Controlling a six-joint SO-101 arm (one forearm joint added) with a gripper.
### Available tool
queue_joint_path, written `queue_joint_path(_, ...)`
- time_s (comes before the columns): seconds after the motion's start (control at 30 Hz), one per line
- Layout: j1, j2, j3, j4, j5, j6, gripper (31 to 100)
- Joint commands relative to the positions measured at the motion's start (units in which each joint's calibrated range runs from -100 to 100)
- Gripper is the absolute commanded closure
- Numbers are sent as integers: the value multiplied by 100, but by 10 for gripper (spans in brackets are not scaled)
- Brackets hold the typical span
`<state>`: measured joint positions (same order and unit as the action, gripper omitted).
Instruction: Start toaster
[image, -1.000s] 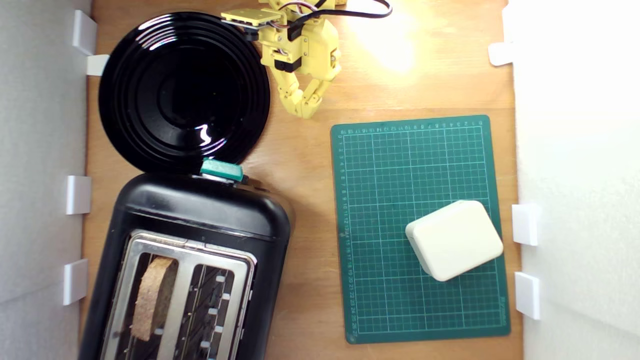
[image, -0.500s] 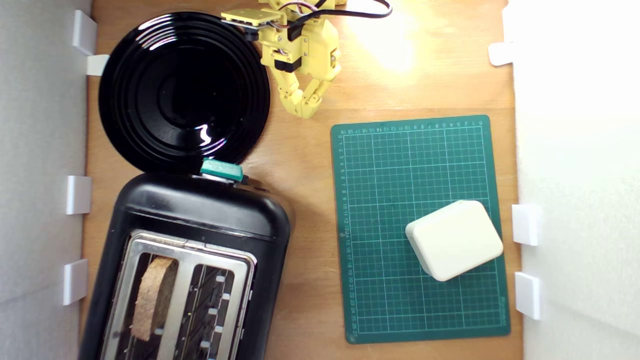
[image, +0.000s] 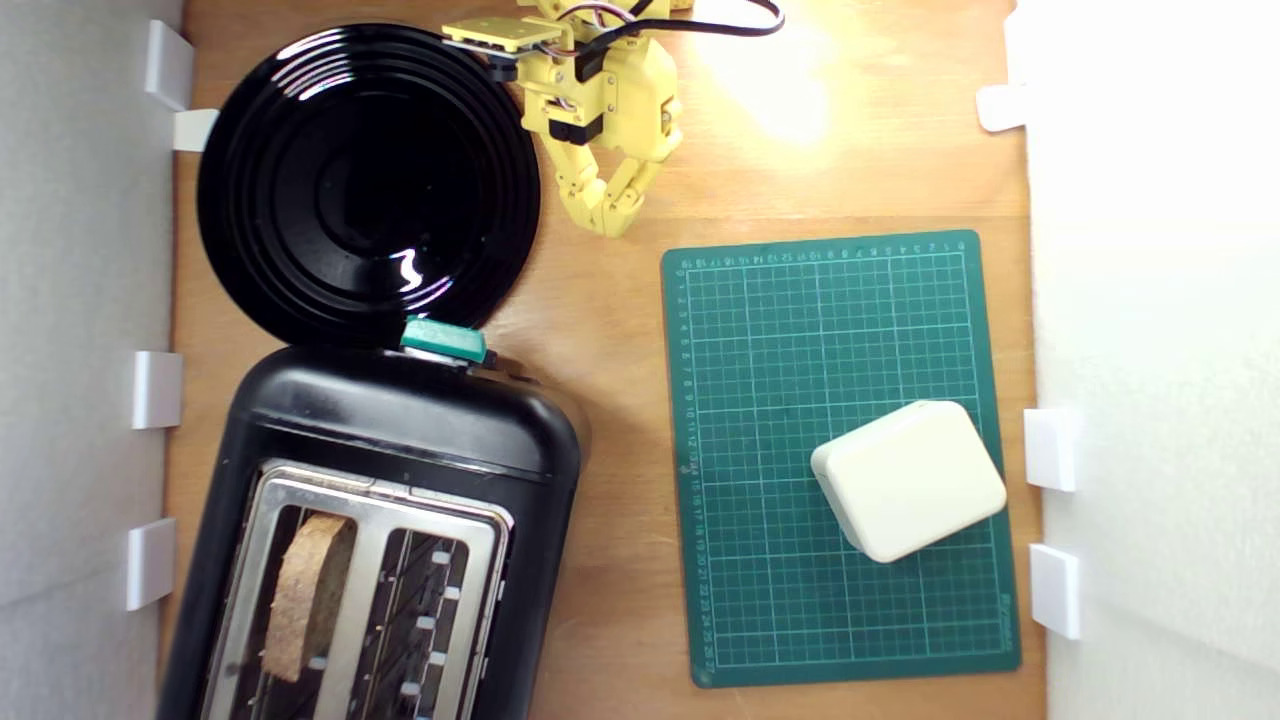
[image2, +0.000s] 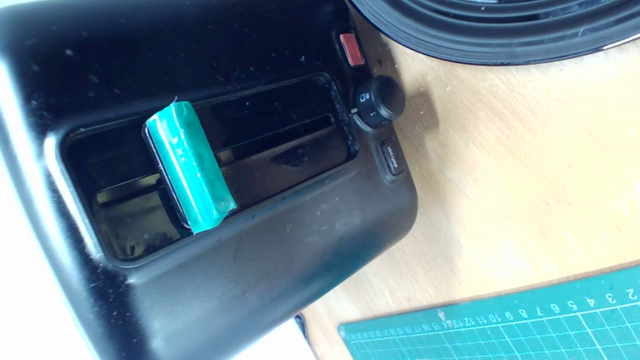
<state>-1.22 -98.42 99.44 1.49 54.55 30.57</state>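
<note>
Toaster (image: 400, 440) at exterior view's left, plate (image: 365, 180) behind, mat (image: 840, 460) right

**Two cameras: one overhead, one close on the toaster's end**

The exterior view looks straight down from high above the wooden table (image: 610, 330), wide enough to take in the toaster (image: 400, 430), the black plate (image: 368, 185), the green cutting mat (image: 790, 330) and the yellow arm (image: 600, 100) at the picture's upper edge. The wrist view sits much nearer, facing the toaster's (image2: 280, 260) end panel at a slant, so that the green lever (image2: 189, 166) and the round knob (image2: 379, 101) fill much of the picture. Both views share that lever (image: 443, 339), the plate's rim (image2: 500, 35), a corner of the mat (image2: 500, 325) and bare table (image2: 500, 175) between them.
</note>
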Motion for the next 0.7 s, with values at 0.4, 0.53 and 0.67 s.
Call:
queue_joint_path(0.4, 368, 1907, -1943, 282, 14, 233, 989)
queue_joint_path(0.53, 678, 2539, -2716, 385, 14, 505, 989)
queue_joint_path(0.67, 678, 2939, -3207, 1014, 296, 731, 989)
